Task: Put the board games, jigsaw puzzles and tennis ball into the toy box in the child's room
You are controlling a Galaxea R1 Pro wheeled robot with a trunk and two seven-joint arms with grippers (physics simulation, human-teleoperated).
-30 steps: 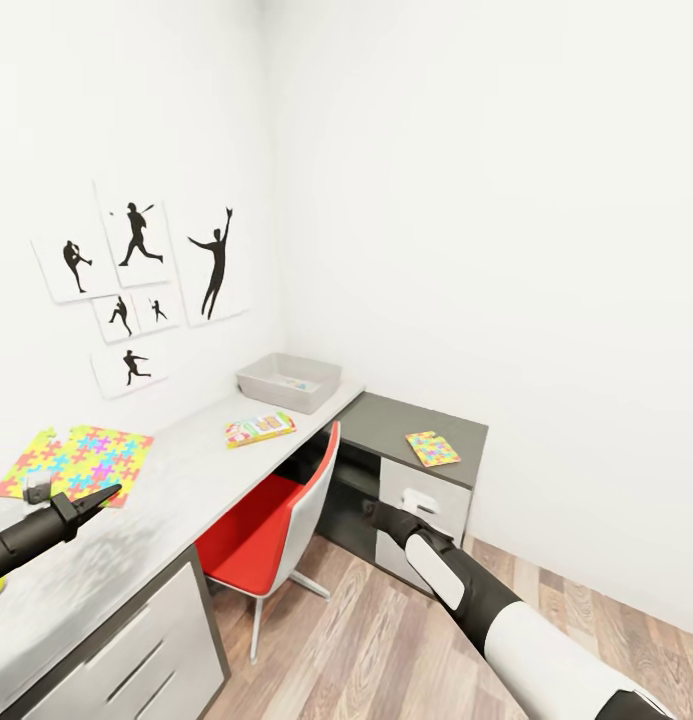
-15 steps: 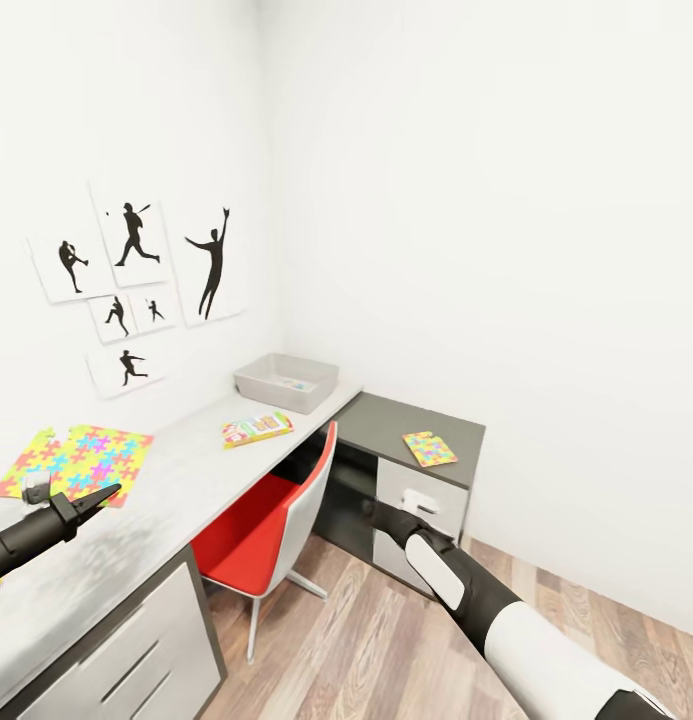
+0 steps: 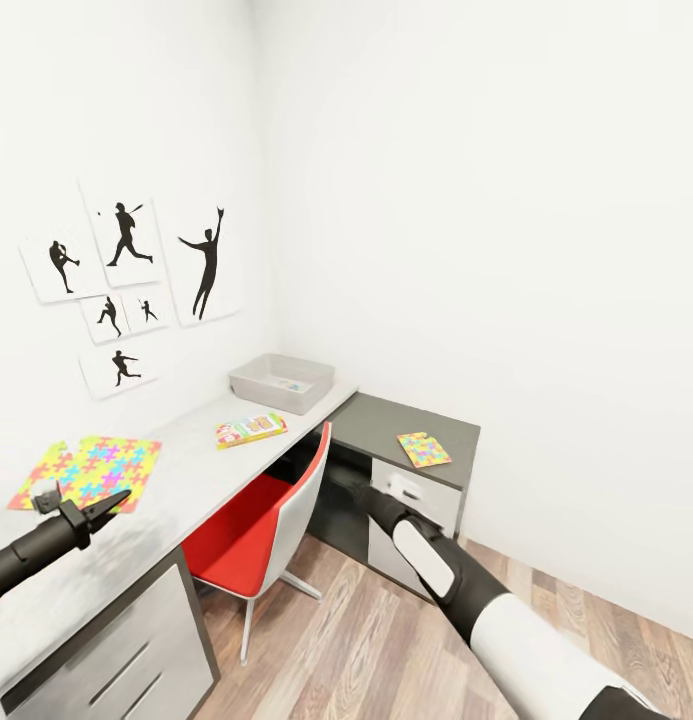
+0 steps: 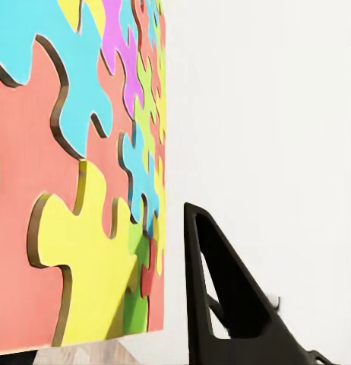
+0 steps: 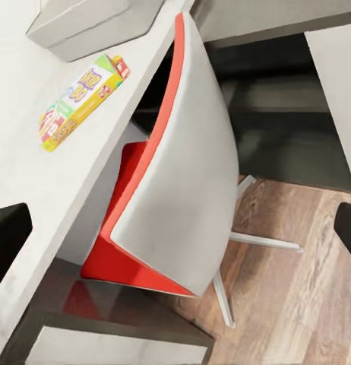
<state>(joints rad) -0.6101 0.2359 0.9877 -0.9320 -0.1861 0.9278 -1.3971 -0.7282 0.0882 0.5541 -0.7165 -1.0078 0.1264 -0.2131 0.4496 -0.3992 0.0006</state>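
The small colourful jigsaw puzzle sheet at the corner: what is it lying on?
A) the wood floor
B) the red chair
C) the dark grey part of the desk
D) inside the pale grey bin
C: in the head view the small colourful jigsaw puzzle sheet lies flat on the dark grey corner section of the desk.

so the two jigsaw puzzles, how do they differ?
The near jigsaw puzzle is held above the light grey top by the left gripper; the far jigsaw puzzle lies on the dark corner section. The near one looks larger from the head view. Only the far one lies flat; both are multicoloured.
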